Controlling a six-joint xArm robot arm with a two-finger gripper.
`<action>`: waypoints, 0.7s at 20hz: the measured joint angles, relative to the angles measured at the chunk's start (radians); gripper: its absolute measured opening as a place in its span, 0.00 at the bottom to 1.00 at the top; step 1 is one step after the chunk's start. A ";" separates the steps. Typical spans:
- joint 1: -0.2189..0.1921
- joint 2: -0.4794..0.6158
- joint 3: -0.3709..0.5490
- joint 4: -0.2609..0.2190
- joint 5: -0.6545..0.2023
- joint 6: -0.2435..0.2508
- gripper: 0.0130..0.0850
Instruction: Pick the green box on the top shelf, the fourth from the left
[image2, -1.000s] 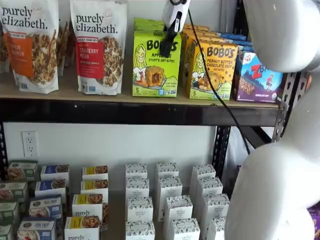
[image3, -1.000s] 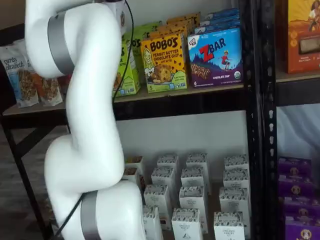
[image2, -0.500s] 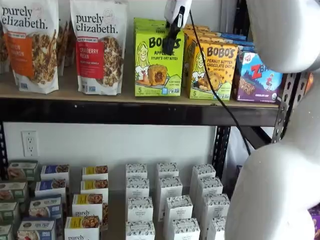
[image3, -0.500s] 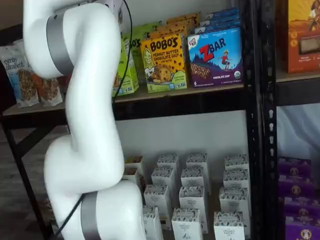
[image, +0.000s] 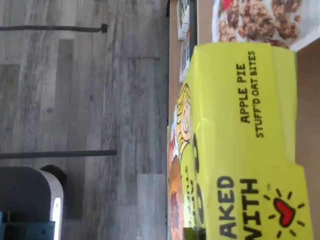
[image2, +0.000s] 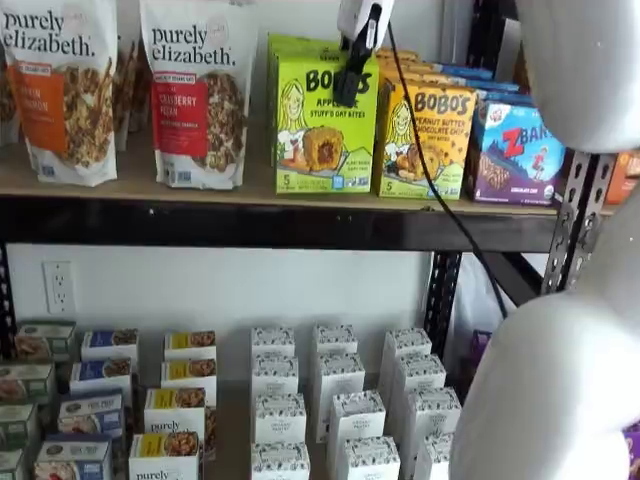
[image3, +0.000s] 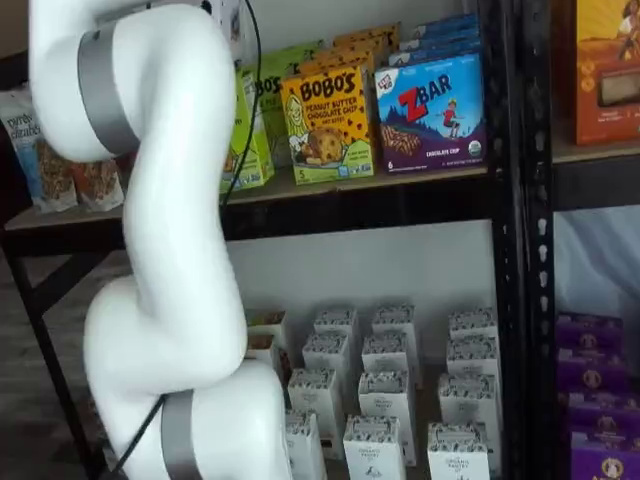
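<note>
The green box, lime-green with black BOBO'S lettering, stands upright at the front of the top shelf. My gripper hangs from above with a black finger down the box's front face and is shut on the box's top. The wrist view shows the box's top and side, printed "Apple Pie Stuff'd Oat Bites". In a shelf view the box is half hidden behind my white arm, which also hides the gripper there.
Granola bags stand left of the green box. The yellow-orange Bobo's box and ZBar box stand right of it. More green boxes sit behind. A black cable hangs past the shelf. Small white boxes fill the lower level.
The gripper and the green box have moved together to the right and forward toward the shelf's front edge. The box has stayed upright.
</note>
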 joint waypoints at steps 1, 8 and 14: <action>-0.001 -0.009 0.005 0.001 0.005 0.000 0.22; -0.004 -0.080 0.046 0.001 0.032 0.003 0.22; -0.011 -0.157 0.113 -0.006 0.054 -0.002 0.22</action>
